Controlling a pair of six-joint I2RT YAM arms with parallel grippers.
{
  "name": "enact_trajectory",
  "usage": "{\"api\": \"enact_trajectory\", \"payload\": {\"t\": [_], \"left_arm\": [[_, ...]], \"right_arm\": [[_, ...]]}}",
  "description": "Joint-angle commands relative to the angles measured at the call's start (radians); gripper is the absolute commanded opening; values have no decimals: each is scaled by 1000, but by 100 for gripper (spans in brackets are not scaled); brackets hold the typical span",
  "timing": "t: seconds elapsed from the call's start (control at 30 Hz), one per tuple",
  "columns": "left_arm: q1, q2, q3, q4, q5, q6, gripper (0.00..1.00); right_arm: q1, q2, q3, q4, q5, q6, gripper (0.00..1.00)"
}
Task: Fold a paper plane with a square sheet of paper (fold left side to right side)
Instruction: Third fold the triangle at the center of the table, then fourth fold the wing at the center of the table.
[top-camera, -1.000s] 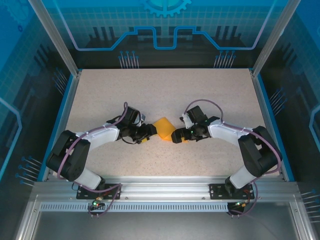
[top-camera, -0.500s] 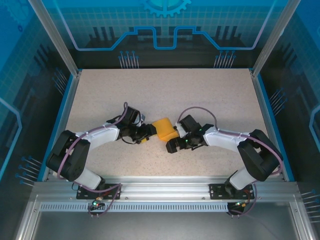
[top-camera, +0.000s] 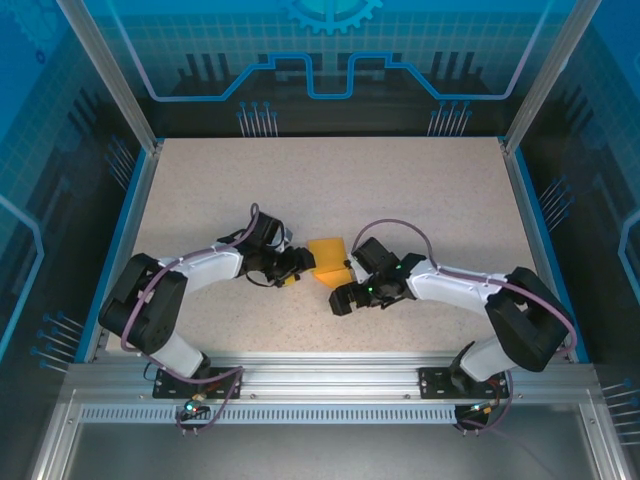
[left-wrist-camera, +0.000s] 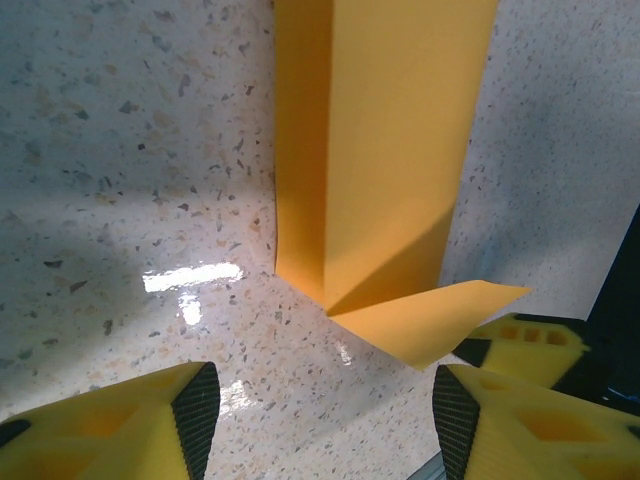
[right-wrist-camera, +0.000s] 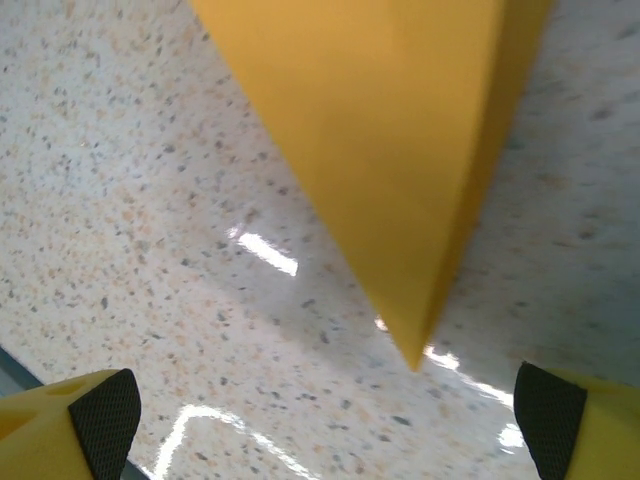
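Around the middle of the speckled beige table (top-camera: 300, 180), left gripper (top-camera: 300, 266) has its jaws apart, folded bright orange sheet of paper (top-camera: 328, 258) lying just past the tips. Right gripper (top-camera: 338, 302) gapes wide, sheet's pointed corner just ahead. Wrist cams cut off the sheet's far end.

The sheet of paper (top-camera: 329, 258) lies on the table (top-camera: 330, 180) near its middle. The left end effector (top-camera: 303, 263) sits just left of it, the right end effector (top-camera: 342, 299) just before its near edge.
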Motion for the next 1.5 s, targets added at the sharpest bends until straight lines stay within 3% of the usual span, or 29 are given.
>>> {"api": "enact_trajectory", "payload": {"t": [0.0,0.3,0.87,1.3,1.47], "left_arm": [[-12,24,42,10,42,-9,62],[-43,103,89,40,65,-22,58],[-52,165,142,15,45,-1,56],[-53,121,127,-38,-4,9,65],[-53,156,143,-6,26,0,63]], "right_arm": [[-19,-73,-2,-69,52,-36,98],[-26,-151,-31,50,35,-71,54],[105,18,95,72,182,-144,63],[110,89,139,46,227,-148,66],[106,95,138,45,226,-147,67]]}}
